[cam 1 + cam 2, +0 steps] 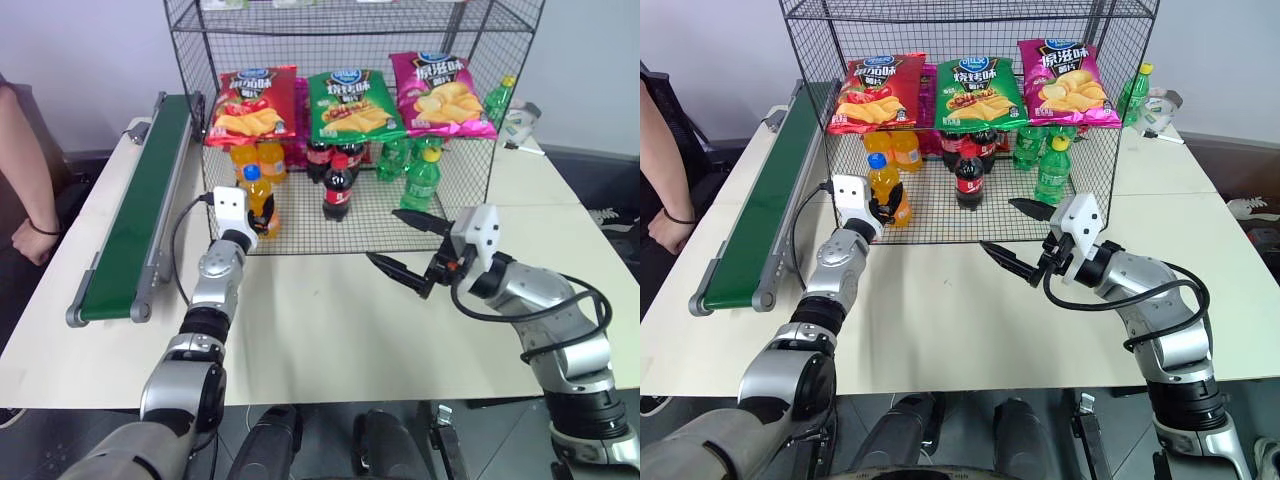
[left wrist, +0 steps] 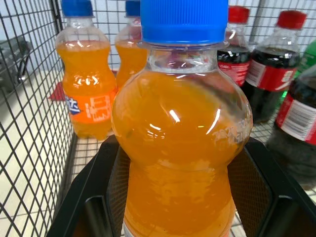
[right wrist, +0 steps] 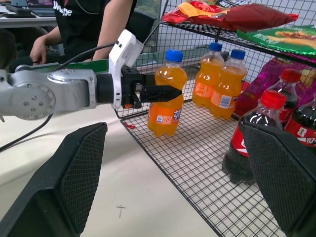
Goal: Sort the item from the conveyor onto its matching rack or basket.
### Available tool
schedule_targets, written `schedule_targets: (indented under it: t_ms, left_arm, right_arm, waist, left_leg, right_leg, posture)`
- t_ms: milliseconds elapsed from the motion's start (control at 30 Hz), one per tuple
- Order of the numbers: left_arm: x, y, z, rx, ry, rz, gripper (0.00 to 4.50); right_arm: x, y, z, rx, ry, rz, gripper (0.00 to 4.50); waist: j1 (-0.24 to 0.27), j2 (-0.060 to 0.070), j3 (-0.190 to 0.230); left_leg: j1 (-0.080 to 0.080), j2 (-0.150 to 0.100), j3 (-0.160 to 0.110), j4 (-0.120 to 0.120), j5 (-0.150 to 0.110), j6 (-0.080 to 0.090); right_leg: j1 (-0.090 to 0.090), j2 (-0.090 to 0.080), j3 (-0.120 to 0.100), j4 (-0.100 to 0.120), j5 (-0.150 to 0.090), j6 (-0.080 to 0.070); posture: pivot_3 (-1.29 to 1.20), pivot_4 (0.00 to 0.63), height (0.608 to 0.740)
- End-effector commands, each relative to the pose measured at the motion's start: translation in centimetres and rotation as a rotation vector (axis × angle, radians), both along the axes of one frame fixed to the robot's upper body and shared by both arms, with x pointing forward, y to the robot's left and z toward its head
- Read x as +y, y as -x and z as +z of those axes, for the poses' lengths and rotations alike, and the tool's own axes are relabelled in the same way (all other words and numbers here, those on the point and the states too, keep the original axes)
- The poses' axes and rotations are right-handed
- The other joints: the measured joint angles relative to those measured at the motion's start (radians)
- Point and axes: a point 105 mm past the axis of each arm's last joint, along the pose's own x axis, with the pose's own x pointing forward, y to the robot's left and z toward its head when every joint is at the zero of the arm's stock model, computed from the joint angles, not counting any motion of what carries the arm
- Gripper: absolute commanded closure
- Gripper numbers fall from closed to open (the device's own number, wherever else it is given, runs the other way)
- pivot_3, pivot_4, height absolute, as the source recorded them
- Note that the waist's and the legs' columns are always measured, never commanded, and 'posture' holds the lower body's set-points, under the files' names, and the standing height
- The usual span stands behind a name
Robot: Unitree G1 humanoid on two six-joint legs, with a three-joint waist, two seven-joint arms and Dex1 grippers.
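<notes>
Left end effector (image 3: pixel 165 94) pinches orange soda bottle (image 3: pixel 166 96) upright on wire rack's (image 3: pixel 197 163) bottom tier; right end effector (image 1: pixel 405 245) spread. Risk: an early or off-square release tips the bottle against neighbouring orange bottles (image 3: pixel 217 81).

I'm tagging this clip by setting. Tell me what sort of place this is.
Probably a lab mock-up of a shop sorting station, not a real store. A wire rack stocked with crisp bags and soda bottles stands on a plain table, beside a small conveyor, with a person seated alongside.
</notes>
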Motion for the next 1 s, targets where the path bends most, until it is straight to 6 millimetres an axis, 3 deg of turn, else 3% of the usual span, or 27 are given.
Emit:
schedule_targets:
  t_ms: [33,67,200,233,533,833,1000]
  left_arm:
    - [-0.4,-0.4,2.7,-0.103,0.022,-0.01,2.14]
    - [-0.4,-0.5,2.6,-0.098,0.03,-0.017,2.14]
    - [-0.3,-0.4,2.6,-0.102,0.031,-0.02,0.32]
    - [-0.3,-0.4,2.6,-0.108,0.024,-0.019,0.07]
    - [1.3,1.5,3.0,-0.156,0.005,-0.028,0.07]
    - [3.6,5.4,5.6,-0.194,0.024,0.004,0.07]
    - [2.8,7.0,6.1,-0.165,0.011,-0.097,0.07]
  right_arm:
    - [0.1,0.6,1.5,-0.065,0.002,0.002,0.0]
    - [0.1,0.6,1.5,-0.066,0.002,0.002,0.0]
    - [0.2,0.5,1.8,-0.071,0.002,0.002,0.0]
    - [0.3,0.5,1.8,-0.071,0.002,0.002,0.0]
    - [0.5,0.4,2.1,-0.07,-0.001,0.007,0.0]
    - [0.3,0.3,1.8,-0.061,0.001,0.02,0.0]
    - [0.5,0.2,1.7,-0.06,0.004,0.035,0.0]
  waist:
    - [0.0,0.0,0.0]
    - [0.0,0.0,0.0]
    - [-0.001,0.0,0.0]
    - [-0.001,0.0,0.0]
    - [-0.004,0.0,0.0]
    - [-0.002,0.001,0.0]
    - [-0.001,0.001,0.0]
  left_leg:
    - [0.0,0.0,0.0,0.0,0.0,0.0]
    - [0.0,0.0,0.0,0.0,0.0,0.0]
    - [0.0,0.0,0.0,0.0,0.0,0.0]
    - [0.0,0.0,0.0,0.0,0.0,0.0]
    - [0.0,0.0,0.0,0.0,0.0,0.0]
    - [0.001,0.0,0.0,0.001,0.0,0.0]
    - [0.001,0.0,0.0,0.001,0.0,0.0]
  right_leg:
    - [0.0,0.0,0.0,0.0,0.0,0.0]
    - [0.0,0.0,0.0,0.0,0.0,0.0]
    - [0.0,0.0,0.0,0.001,0.0,0.0]
    - [0.0,0.0,0.0,0.001,0.0,0.0]
    - [0.0,0.001,0.0,0.001,0.0,0.0]
    - [0.0,0.0,0.001,0.002,0.0,0.0]
    - [0.0,0.0,0.001,0.002,0.0,0.0]
  posture:
    - [0.0,0.15,0.74]
    - [0.0,0.15,0.74]
    - [0.0,0.15,0.74]
    - [0.0,0.15,0.74]
    - [0.0,0.15,0.74]
    - [0.0,0.15,0.74]
    - [0.0,0.15,0.74]
